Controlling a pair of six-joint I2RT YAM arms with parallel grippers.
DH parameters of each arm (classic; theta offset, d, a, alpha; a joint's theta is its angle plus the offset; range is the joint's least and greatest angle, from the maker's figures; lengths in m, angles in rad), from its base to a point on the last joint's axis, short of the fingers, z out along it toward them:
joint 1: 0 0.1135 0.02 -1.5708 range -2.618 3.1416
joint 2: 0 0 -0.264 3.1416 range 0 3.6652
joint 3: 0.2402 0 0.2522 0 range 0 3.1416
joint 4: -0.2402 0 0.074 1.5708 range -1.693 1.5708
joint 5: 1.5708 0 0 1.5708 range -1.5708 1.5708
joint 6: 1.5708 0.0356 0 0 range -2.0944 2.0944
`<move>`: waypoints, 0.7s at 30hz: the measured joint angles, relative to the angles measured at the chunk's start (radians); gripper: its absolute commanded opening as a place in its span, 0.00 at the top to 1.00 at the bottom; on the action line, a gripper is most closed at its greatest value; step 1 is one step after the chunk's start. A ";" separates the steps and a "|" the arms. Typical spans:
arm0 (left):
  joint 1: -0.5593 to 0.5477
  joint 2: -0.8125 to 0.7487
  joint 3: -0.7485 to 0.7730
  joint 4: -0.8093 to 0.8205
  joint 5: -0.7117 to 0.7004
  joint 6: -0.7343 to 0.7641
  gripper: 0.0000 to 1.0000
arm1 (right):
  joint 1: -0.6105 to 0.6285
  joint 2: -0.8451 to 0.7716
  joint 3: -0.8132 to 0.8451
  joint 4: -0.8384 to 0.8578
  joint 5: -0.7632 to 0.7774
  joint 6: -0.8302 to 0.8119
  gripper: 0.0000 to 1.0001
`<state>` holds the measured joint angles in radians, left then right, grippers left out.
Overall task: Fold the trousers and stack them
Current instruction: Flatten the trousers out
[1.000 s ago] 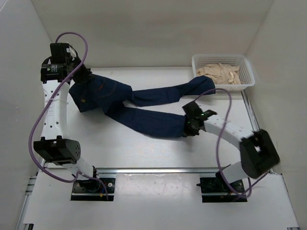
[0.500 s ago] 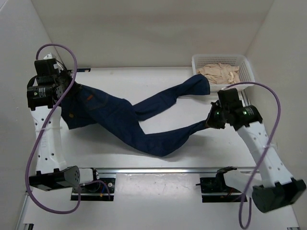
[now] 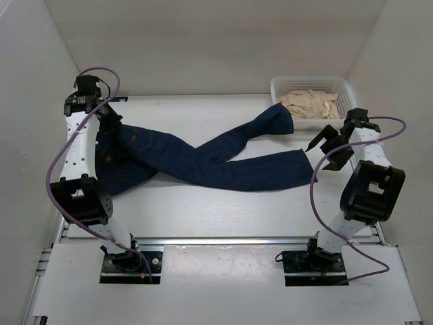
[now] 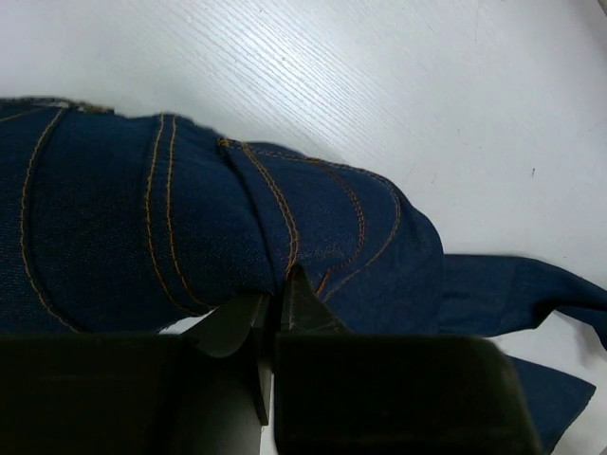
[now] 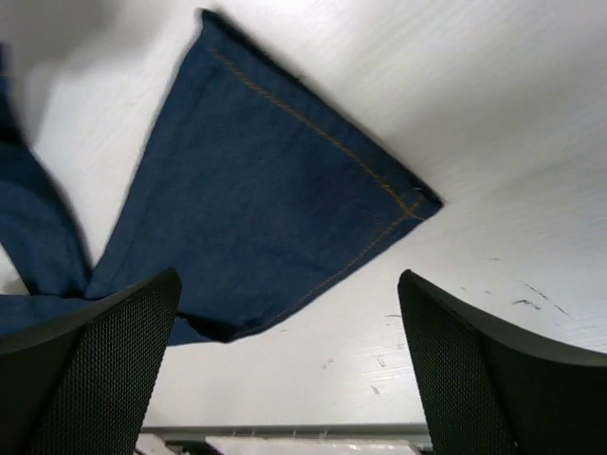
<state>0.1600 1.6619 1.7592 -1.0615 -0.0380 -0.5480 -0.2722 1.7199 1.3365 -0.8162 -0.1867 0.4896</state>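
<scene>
The trousers [image 3: 203,159], dark navy jeans, lie spread across the white table [image 3: 223,206]. Their waist is at the left and the two legs cross toward the right. One leg ends by the basket; the other ends flat beside my right gripper [image 3: 323,154]. In the left wrist view my left gripper [image 4: 278,289] is shut on a fold of the denim [image 4: 190,218] near the orange-stitched seams. It shows in the top view at the waist's far corner [image 3: 111,120]. My right gripper [image 5: 289,284] stands wide open just above the leg hem [image 5: 275,180], touching nothing.
A white basket [image 3: 349,112] holding beige cloth [image 3: 308,101] stands at the back right, close behind the right gripper. The enclosure's white walls close in left, right and back. A metal rail [image 3: 216,240] runs along the table's near edge.
My right gripper has let go of the lower leg's hem and opened, ending at the right by the basket. The leg now lies flat. My left gripper shifted with the waist.
</scene>
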 measured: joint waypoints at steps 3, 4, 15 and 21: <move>0.000 0.014 0.000 0.001 0.000 -0.003 0.90 | 0.011 -0.081 -0.024 0.022 0.009 -0.001 0.07; 0.000 0.014 0.001 0.001 0.000 -0.003 0.90 | 0.013 -0.125 -0.051 0.038 0.015 -0.002 0.09; -0.001 -0.008 -0.014 0.008 0.000 0.000 0.90 | 0.011 -0.262 -0.530 0.227 -0.106 0.072 0.51; 0.000 -0.051 -0.016 0.007 0.001 0.009 0.90 | 0.017 -0.150 -0.566 0.400 -0.181 0.137 0.47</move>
<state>0.1596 1.6104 1.7432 -1.0546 -0.0372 -0.5392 -0.2550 1.5696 0.7708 -0.4164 -0.3676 0.6262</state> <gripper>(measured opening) 0.151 0.522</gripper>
